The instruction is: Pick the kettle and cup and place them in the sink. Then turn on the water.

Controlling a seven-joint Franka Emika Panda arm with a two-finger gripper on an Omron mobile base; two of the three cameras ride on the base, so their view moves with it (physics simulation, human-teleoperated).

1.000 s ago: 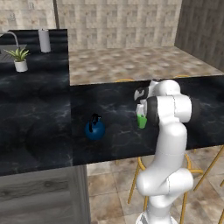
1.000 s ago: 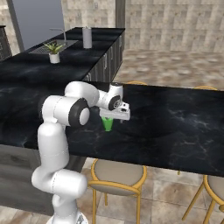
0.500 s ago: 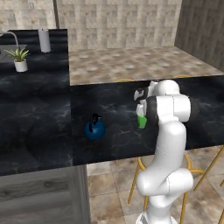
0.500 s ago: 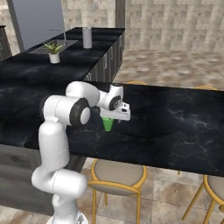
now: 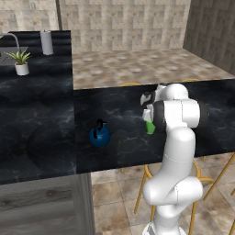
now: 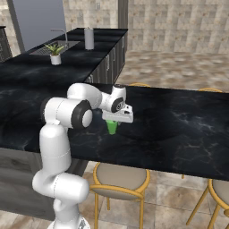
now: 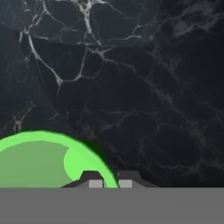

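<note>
Arm: folded forward over the black marble counter [image 5: 114, 110], wrist bent down, hand pointing at the surface. Gripper [image 7: 107, 183]: fingers pinched on the rim of the cup [image 6: 112, 126] (green, upright, on the counter's near part). Kettle [image 5: 99, 135]: on the counter, well apart to the arm's left. Sink [image 6: 50, 48]: far counter, beside a potted plant [image 6: 55, 51].

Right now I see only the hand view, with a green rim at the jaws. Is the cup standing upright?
Observer: Yes. The cup stands upright on the black counter, directly under the hand.
Operator: Where is the kettle?
Observer: The kettle stands on the same counter, apart from the cup, to the arm's left.
Operator: And the sink?
Observer: The sink is on the far counter, next to a potted plant.
</note>
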